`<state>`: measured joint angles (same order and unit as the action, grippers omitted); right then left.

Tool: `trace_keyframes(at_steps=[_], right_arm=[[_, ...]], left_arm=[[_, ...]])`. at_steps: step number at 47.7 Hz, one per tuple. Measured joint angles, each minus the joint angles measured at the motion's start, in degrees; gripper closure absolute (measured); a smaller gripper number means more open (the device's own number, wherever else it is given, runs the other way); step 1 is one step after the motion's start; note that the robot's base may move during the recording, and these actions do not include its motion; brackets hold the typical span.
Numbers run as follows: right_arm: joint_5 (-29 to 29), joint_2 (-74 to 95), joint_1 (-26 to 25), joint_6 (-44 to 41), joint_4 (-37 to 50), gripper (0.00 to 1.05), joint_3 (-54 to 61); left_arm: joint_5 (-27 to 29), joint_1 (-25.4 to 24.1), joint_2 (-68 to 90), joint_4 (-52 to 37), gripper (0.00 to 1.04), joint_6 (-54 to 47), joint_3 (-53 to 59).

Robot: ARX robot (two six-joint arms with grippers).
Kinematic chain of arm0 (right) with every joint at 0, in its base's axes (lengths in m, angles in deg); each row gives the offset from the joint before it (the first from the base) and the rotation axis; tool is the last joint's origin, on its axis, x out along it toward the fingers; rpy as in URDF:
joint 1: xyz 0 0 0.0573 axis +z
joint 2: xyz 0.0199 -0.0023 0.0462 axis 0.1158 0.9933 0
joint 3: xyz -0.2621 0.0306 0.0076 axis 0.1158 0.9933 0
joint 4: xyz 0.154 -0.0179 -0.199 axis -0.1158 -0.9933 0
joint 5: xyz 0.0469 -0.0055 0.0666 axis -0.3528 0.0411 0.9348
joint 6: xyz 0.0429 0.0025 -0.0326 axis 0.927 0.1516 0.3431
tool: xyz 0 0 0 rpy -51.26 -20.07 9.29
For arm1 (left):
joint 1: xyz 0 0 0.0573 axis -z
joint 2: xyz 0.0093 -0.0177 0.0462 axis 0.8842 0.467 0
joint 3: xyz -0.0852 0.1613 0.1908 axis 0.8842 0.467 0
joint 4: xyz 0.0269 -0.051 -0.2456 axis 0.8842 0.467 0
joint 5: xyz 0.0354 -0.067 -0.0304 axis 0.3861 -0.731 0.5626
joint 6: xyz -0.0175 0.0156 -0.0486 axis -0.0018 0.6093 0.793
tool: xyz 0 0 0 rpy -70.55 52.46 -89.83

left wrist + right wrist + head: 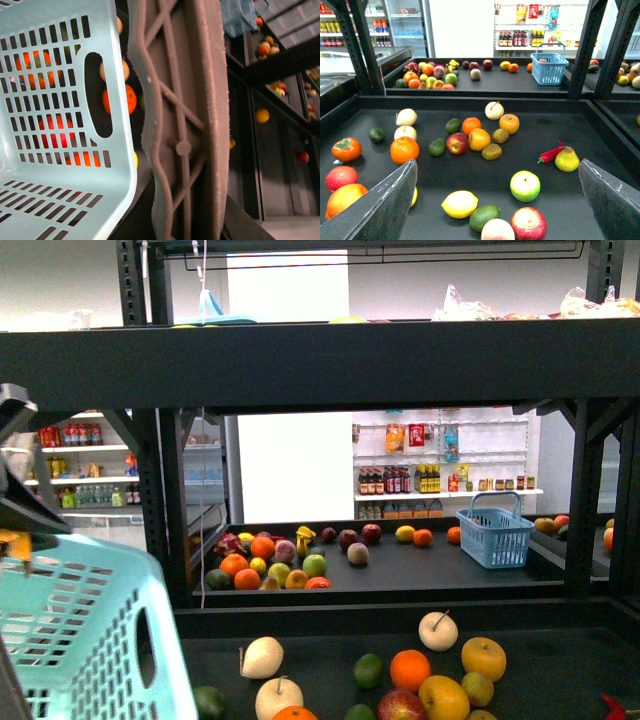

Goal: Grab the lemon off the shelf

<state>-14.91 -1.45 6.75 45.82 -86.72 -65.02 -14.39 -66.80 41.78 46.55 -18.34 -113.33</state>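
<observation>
A yellow lemon (pixel 460 204) lies on the black tray deck (pixel 530 150) of the shelf (pixel 320 365), close to the front. My right gripper (pixel 497 165) is open and empty above that deck. Its fingers (pixel 385 205) stand wide apart, with the lemon between them, nearer the finger on the picture's left. My left gripper (pixel 185 150) is shut on the handle of a light blue basket (pixel 50 100). The basket (pixel 80 630) hangs at the lower left of the front view, and fruit shows through its slots. The lemon is out of the front view.
A green lime (pixel 483 217), a peach (pixel 497 231), a red apple (pixel 529 223) and a green apple (pixel 525 186) crowd the lemon. A red chili (pixel 550 154) and a pear (pixel 567 160) lie further off. A blue basket (pixel 495 530) and more fruit sit on the far stand.
</observation>
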Motion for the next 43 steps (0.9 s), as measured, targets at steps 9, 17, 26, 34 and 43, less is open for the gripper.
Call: trace_keyframes(at_steps=[9, 17, 26, 34, 43], right_arm=[[0.0, 0.0, 0.0, 0.0, 0.0, 0.08, 0.0], [0.0, 0.0, 0.0, 0.0, 0.0, 0.08, 0.0], [0.0, 0.0, 0.0, 0.0, 0.0, 0.08, 0.0], [0.0, 0.0, 0.0, 0.0, 0.0, 0.08, 0.0], [-4.9, 2.2, 1.4, 2.6, -4.7, 0.08, -1.6]], left_arm=[[-2.4, 7.0, 0.2, -3.2, 0.91, -2.0, 0.8], [-3.0, 12.2, 2.4, -4.6, 0.91, -3.4, -0.3], [-1.6, 14.0, 4.6, -4.2, 0.91, -3.7, -1.2], [-1.1, 14.3, 4.8, -3.3, 0.91, -5.0, -1.3], [-1.1, 14.4, 4.8, -3.3, 0.91, -5.8, -1.3]])
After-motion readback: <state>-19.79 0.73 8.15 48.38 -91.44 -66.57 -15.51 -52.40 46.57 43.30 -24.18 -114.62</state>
